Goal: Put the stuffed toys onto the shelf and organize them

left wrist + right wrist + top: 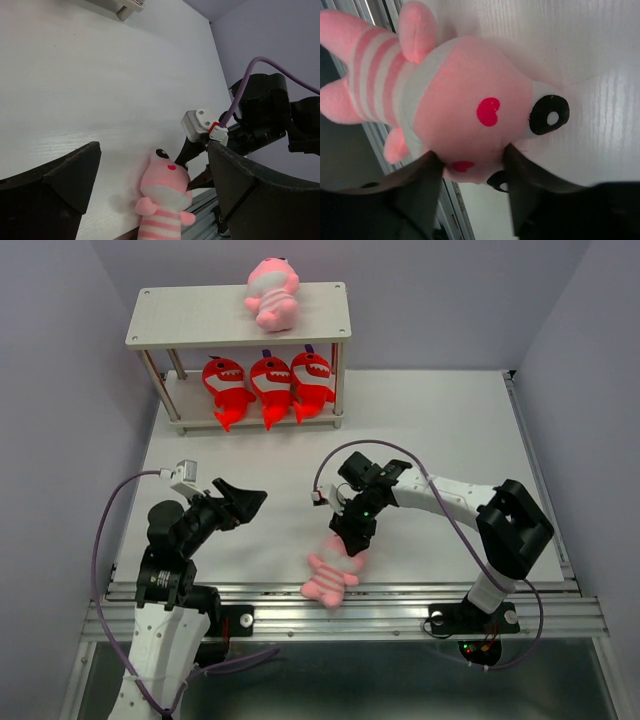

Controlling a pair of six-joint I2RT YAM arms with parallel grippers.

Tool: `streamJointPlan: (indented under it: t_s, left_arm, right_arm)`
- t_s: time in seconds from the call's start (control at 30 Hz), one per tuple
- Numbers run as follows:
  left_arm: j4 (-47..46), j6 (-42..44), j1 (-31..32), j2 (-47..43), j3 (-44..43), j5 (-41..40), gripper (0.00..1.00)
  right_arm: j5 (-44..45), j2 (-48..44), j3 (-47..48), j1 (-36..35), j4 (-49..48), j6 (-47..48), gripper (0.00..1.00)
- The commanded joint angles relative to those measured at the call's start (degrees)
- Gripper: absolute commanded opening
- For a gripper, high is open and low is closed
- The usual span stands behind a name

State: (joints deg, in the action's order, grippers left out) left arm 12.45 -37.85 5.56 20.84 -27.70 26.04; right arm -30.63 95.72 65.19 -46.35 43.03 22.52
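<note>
Gripping the last loose toy now: right gripper (350,538) is pinching the head of the pink plush creature with the pink-and-white striped belly (328,580), with one black finger (422,187) pressing on each side of the head. I am reading it as clenched on the plush, but the toy is lying on the white table (450,440), not lifted yet. It is sitting at the very near edge, legs reaching over the metal rail (420,592). Left gripper (242,502) is hanging released, fingers wide apart with nothing between them, above the table well to the left of the toy.

Two-tier pale grey shelf (180,320) is standing at the far side. A second pink plush creature (272,292) is lying on the top board, right of centre. Three red plush sharks with white grins (270,382) are sitting side by side on the lower board.

Judging four of five placed, so this is the final pick. Next move is calling for a lift straight up, clear of the rail, then a long carry to the shelf and setting the toy on the top board's bare left part beside its twin. A head-only grip on soft plush is risking slip or body swing.
</note>
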Motion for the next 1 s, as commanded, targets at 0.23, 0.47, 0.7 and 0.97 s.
streamJointPlan:
  t_s: [0.23, 0.47, 0.7, 0.97]
  left_arm:
    - [-6.91, -1.09, 1.03, 7.28, 2.30, 7.88, 0.94]
    - [-15.07, -4.77, 13.22, 11.93, 5.20, 1.94, 0.94]
    - [-30.96, -12.59, 34.49, 24.40, 5.64, -14.43, 0.94]
    - [-37.23, -13.31, 43.91, 40.14, -0.50, -19.18, 0.94]
  right_arm:
    - [-0.75, -2.54, 2.93, 0.64, -0.40, 3.84, 0.01]
    - [4.51, -14.85, 3.63, 13.29, -0.84, 7.36, 0.01]
    - [12.08, -20.31, 4.42, 15.41, -1.45, 6.92, 0.01]
    - [12.18, -23.12, 3.81, 15.94, -1.89, 6.22, 0.01]
